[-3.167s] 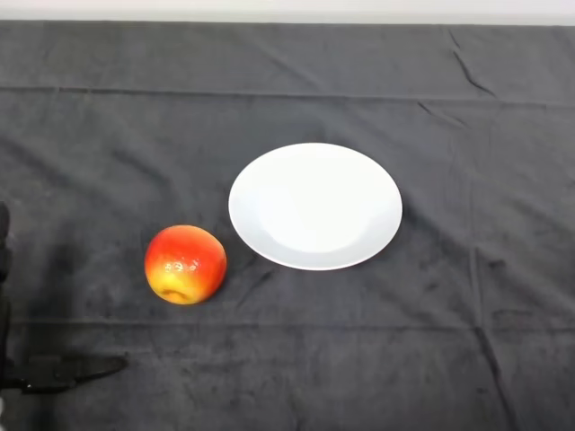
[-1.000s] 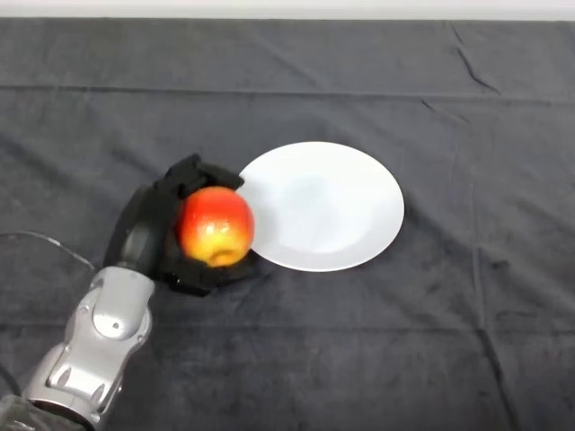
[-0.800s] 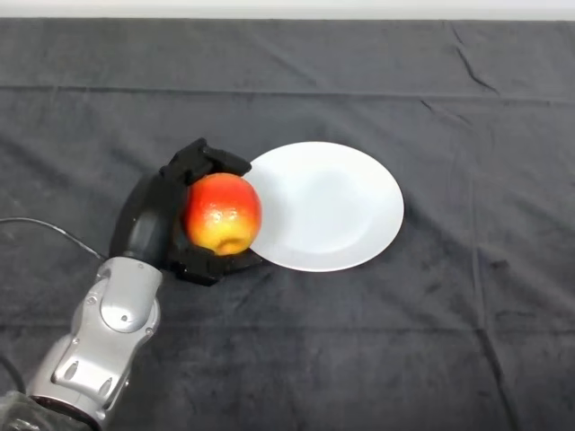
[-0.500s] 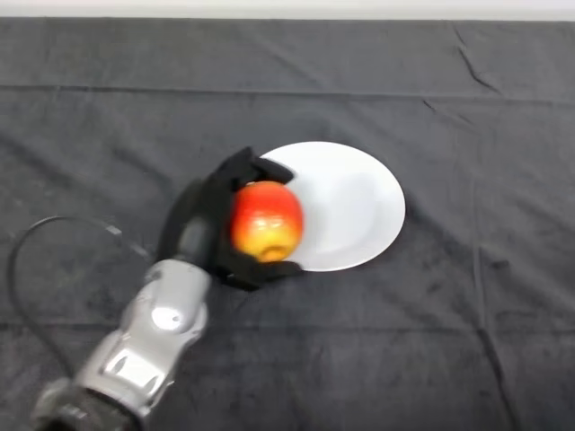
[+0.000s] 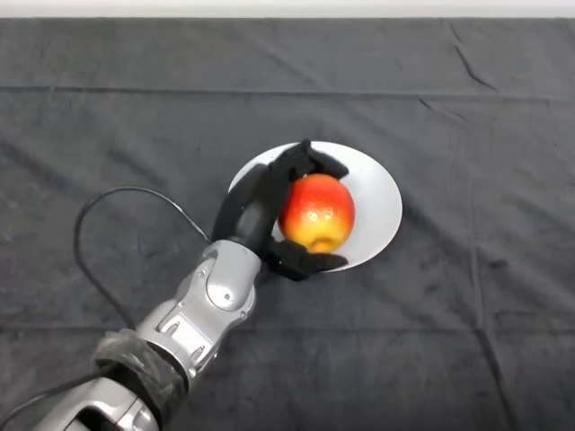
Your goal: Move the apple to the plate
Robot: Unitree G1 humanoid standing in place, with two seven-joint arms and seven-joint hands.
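Observation:
A red and yellow apple sits in my left hand. The hand's black fingers curl over the apple's top and its thumb curls under it. The hand holds the apple over the middle of a white round plate on the dark cloth. I cannot tell whether the apple touches the plate. The hand and apple hide the plate's left half. My silver-grey arm comes in from the lower left.
The dark cloth covers the whole table, with a few creases at the back right. The table's far edge runs along the top of the view.
My hand took hold of the apple at the plate's left and has carried it to the right. It now holds it over the plate's middle. The plate has not moved.

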